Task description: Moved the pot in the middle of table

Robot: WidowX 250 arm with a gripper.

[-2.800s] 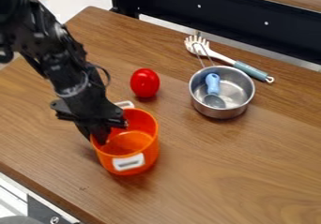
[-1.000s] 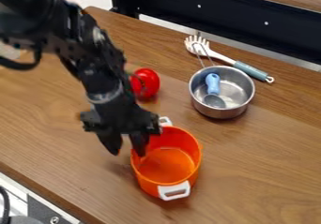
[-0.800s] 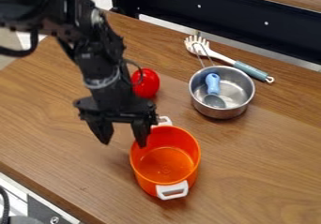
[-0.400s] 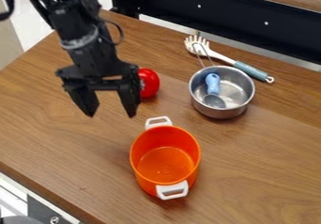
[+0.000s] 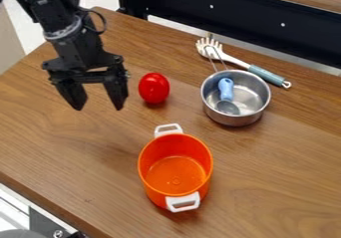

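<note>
Wood-grain tabletop (image 5: 279, 182). Black claw (image 5: 98, 107) above it, spread wide, grasping nothing, left of red tomato-like object (image 5: 154, 88). Orange pot (image 5: 176, 170) upright on tabletop, nearer camera than claw.

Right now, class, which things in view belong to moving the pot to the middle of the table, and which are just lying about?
Belong to the job:
- orange pot
- tool
- wooden table

Just lying about:
- red tomato-like object
- metal saucepan
- blue-handled utensil
- pasta fork
</note>
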